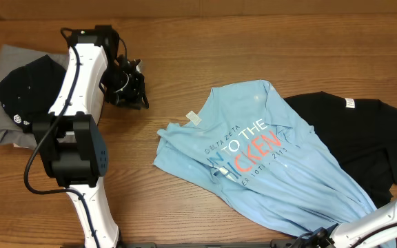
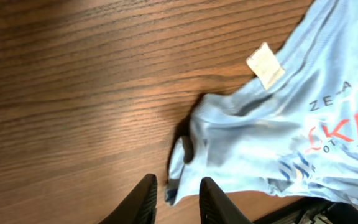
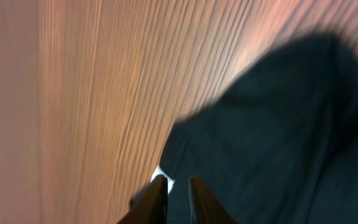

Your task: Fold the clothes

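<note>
The light-blue T-shirt (image 1: 281, 176) printed in blue and red lies crumpled and spread on the wooden table, right of centre. A black garment (image 1: 364, 138) lies partly under its right side. My left gripper (image 1: 128, 86) hangs over bare wood to the left of the shirt. In the left wrist view it (image 2: 178, 196) stands open, with a sleeve corner of the T-shirt (image 2: 272, 137) showing beyond the gap, untouched. My right gripper (image 3: 178, 194) is over the black garment (image 3: 278, 124), its jaws a narrow gap apart with nothing pinched. A white label shows at its tip.
A folded grey garment (image 1: 9, 62) with a black one (image 1: 29, 86) on top sits at the far left, behind the left arm (image 1: 81, 89). The right arm (image 1: 381, 222) comes in at the bottom right corner. A white neck label (image 2: 266, 65) lies on the shirt.
</note>
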### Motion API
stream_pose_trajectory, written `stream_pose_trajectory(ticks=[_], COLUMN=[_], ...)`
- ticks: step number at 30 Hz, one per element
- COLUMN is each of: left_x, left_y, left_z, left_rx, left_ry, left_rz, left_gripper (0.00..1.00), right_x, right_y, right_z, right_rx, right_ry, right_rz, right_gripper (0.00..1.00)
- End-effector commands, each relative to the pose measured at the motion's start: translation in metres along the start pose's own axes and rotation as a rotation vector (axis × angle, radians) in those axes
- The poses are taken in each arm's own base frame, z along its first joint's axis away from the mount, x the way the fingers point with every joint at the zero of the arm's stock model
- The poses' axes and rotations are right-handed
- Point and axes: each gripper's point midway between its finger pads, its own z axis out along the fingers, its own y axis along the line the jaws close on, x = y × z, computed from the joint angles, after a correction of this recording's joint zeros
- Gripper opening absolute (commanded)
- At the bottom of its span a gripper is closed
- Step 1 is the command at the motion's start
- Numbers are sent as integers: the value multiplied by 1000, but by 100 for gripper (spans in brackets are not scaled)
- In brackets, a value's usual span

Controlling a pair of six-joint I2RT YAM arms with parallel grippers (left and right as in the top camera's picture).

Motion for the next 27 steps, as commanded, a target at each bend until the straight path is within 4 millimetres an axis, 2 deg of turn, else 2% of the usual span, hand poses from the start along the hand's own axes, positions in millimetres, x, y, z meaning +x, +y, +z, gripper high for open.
stream_pose_trajectory(ticks=[1, 4, 6, 9, 13, 17, 20, 22, 24, 27], left_x=[3, 7, 4, -2, 2, 9, 11, 7, 2, -2], left_y=[1, -8, -28, -62, -95, -114, -137, -143, -147, -156], left_z=[-3, -1, 0, 5, 23, 44, 55, 60, 64, 69], left_rx=[-12, 24, 114, 206, 165, 29, 16, -31, -70, -64], left_ry=[21, 40, 25, -3, 5, 25, 11, -12, -41, -64], left_rz=[17, 18, 62, 163, 309, 400, 478, 482, 475, 499], left_gripper=[27, 28, 32, 32, 30, 31, 36, 36, 36, 38], right_x=[26, 59, 87, 121, 145, 163, 167, 163, 149, 126], right_y=[19, 1, -11, -34, -71, -108, -131, -137, -136, -123], right_z=[-6, 9, 22, 43, 60, 67, 78, 88, 101, 111], right_rx=[-8, 144, 239, 387, 543, 629, 649, 623, 567, 490], right_ry=[66, 143, 200, 241, 226, 223, 178, 136, 58, -37], right_rz=[-41, -32, -9, -1, 27, 112, 155, 163, 159, 152], right_gripper=[15, 10, 4, 4, 4, 4, 4, 4, 4, 4])
